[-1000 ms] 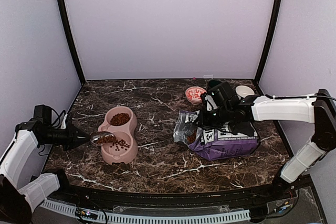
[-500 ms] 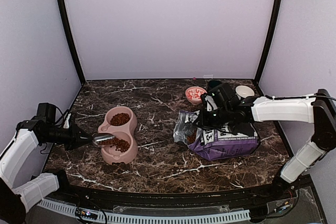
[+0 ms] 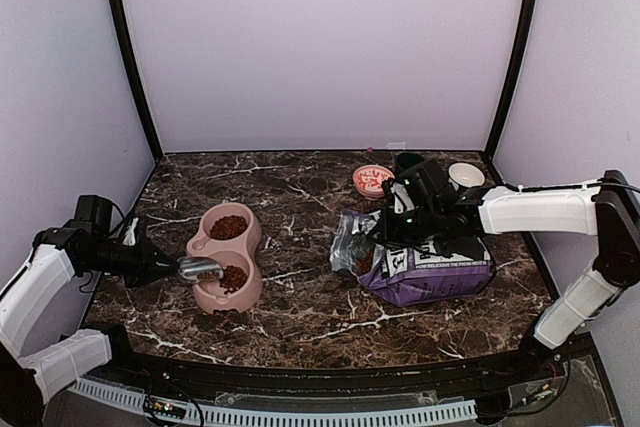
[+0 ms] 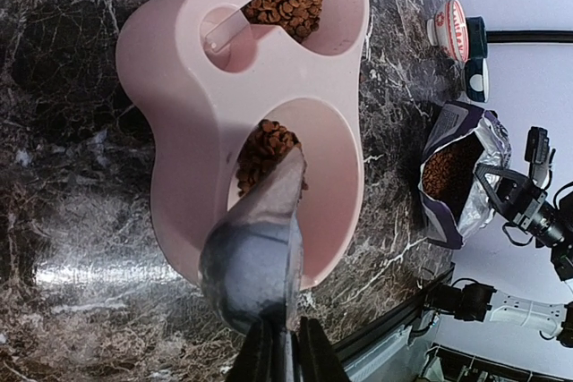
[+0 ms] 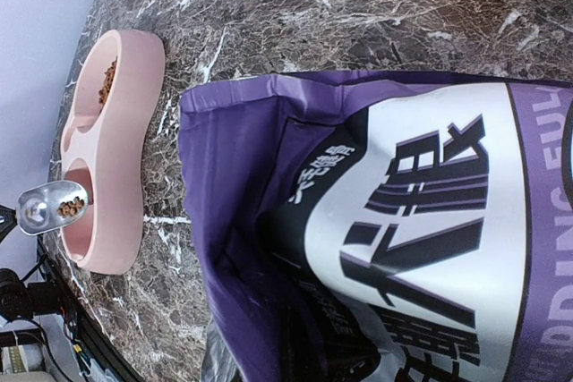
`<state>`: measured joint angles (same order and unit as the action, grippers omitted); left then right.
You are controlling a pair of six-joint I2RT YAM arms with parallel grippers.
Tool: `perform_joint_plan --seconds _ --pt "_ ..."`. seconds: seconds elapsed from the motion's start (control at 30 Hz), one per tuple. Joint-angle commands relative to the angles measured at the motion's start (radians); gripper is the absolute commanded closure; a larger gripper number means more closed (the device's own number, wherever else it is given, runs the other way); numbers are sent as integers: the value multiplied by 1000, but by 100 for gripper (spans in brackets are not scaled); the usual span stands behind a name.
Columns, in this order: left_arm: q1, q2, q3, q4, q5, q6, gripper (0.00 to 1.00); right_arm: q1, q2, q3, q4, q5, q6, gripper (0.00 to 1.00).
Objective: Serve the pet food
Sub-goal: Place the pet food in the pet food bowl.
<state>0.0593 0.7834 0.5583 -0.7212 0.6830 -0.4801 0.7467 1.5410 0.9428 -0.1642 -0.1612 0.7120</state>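
- A metal scoop [image 4: 258, 252] is held by its thin handle in the left pincer [image 4: 286, 357], which is clenched tight on it.
- The scoop is tipped with its mouth down over the pink double bowl [image 3: 215, 299], above the cup nearer the arms.
- The pet food [image 4: 267, 151] is seen as a small heap in that cup. The far cup is filled fuller, a few bits are seen in the scoop, and more is seen inside the open bag [image 3: 430, 265].
- The right pincer [image 3: 402, 225] is placed at the mouth of the bag. It is clenched on the bag.
- Bits could be dropped onto the table [image 3: 300, 312] if the scoop is pulled away before it is emptied, because its mouth is close to the bowl's rim.
- The bowl looks light, so it could be pushed or slid if it is bumped by the scoop.
- The handle looks thin and smooth, so the scoop could be twisted or lost if the grip is loosened.
- The bag could be tipped over and its food spilled if its edge is tugged or let go too fast.
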Motion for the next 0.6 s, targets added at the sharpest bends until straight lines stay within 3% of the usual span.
perform_joint_plan --seconds 0.0,0.3,0.57 --pt "-20 6 41 16 -29 -14 100 -7 -5 -25 24 -8 -9 100" --pt "-71 21 53 18 -83 -45 100 -10 -11 -37 28 -3 -13 100" --pt "-180 65 76 40 -167 -91 100 -19 -21 -55 36 -3 -20 100"
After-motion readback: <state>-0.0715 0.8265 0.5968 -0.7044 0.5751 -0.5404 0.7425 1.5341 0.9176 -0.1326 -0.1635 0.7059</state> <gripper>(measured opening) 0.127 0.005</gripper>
